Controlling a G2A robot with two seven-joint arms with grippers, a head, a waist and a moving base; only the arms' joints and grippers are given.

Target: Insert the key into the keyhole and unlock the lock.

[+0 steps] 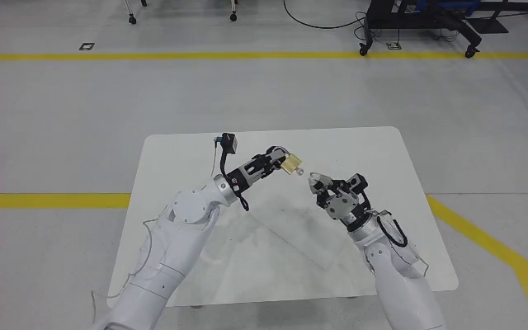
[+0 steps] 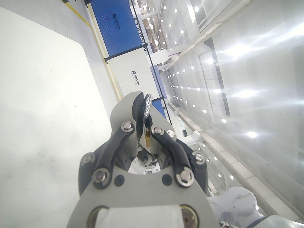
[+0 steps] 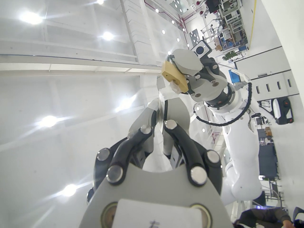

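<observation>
The lock [image 3: 173, 77] is pinched between the pads of the left gripper [image 2: 142, 105] and held clear of the table [image 1: 190, 165], toward 12 o'clock of its centre. The right gripper [image 1: 318, 181], at 4 o'clock of the lock and just apart from it, is pressed together on nothing; the small bright piece sticking out of the lock is judged to be the key [image 1: 312, 174]. Both pick-ups and the insertion are judged done; turning remains. The lock body is seen as a blocky brass piece; the keyhole cannot be made out.

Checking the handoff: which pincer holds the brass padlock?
The left pincer, clamped on the brass padlock; the right pincer grips nothing.
</observation>
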